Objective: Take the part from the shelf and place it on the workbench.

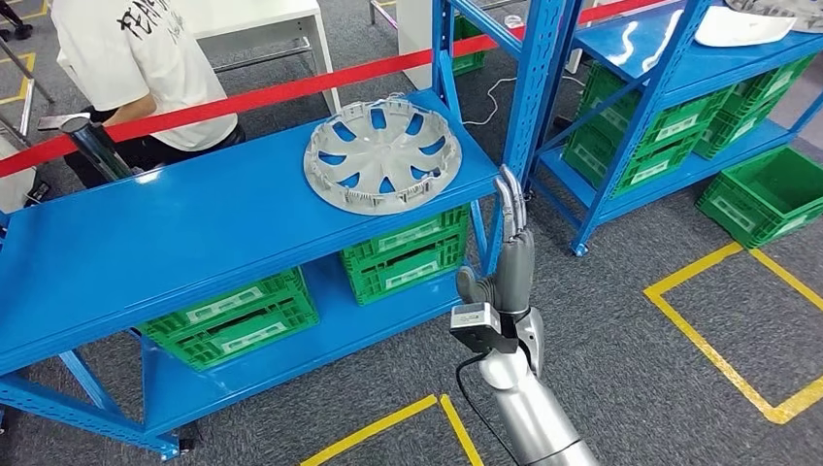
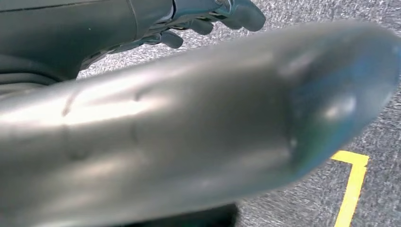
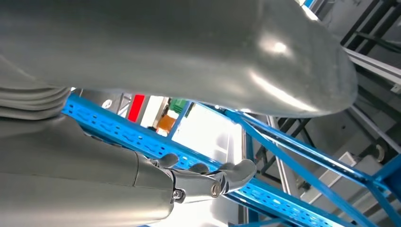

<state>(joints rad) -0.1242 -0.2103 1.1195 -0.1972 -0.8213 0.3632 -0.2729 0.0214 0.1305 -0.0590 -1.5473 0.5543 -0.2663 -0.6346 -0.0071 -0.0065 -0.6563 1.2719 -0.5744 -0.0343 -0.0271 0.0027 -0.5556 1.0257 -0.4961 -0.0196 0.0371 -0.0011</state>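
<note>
Nothing is done yet: the wheel cover (image 1: 384, 155) lies flat on the blue shelf (image 1: 194, 223), my right hand (image 1: 511, 233) reaches up beside it, fingers straight and empty, so grasping and carrying remain.

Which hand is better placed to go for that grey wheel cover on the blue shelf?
Right. The right hand is raised beside the shelf, close to the wheel cover. The left hand hangs over the floor.
</note>
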